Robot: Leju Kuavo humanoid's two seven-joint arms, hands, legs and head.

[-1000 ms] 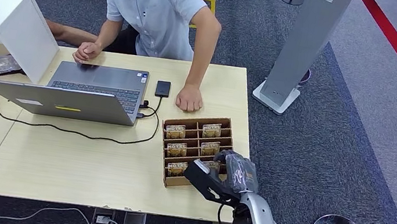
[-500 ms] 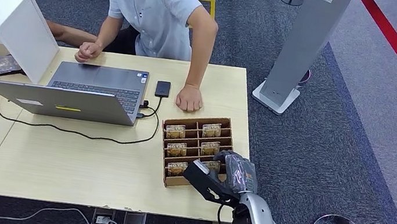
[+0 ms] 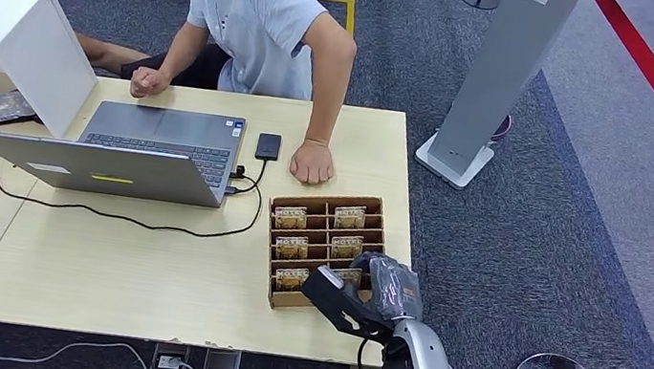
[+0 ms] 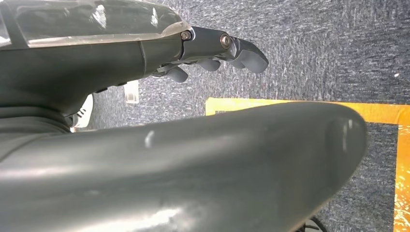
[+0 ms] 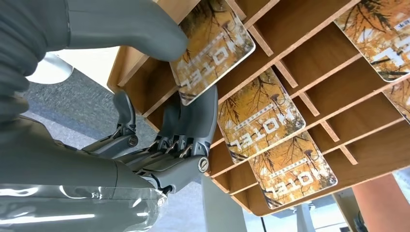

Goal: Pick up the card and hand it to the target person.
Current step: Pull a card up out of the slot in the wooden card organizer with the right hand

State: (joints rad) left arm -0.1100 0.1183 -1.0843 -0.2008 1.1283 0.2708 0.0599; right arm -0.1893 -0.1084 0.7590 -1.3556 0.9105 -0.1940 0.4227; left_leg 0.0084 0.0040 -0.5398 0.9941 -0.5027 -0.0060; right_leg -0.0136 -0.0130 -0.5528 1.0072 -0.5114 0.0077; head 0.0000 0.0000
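In the wooden tray (image 3: 279, 241), the right hand (image 5: 159, 121) pinches a rounded, autumn-tree-printed "MOTEL" card (image 5: 212, 46).

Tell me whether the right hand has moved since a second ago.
Barely: the right hand stays at the card tray's near right corner, its thumb and fingers on a card.

Desk (image 3: 145, 284) w/ laptop (image 3: 129, 157), phone (image 3: 268, 146), prob. card tray (image 3: 275, 283)

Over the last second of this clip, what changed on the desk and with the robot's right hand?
The person leaned further away from the laptop; one fist lifted slightly off its edge. The right hand stayed at the card tray, thumb and fingers pinching a card in its near corner slot. Tray and laptop unchanged.
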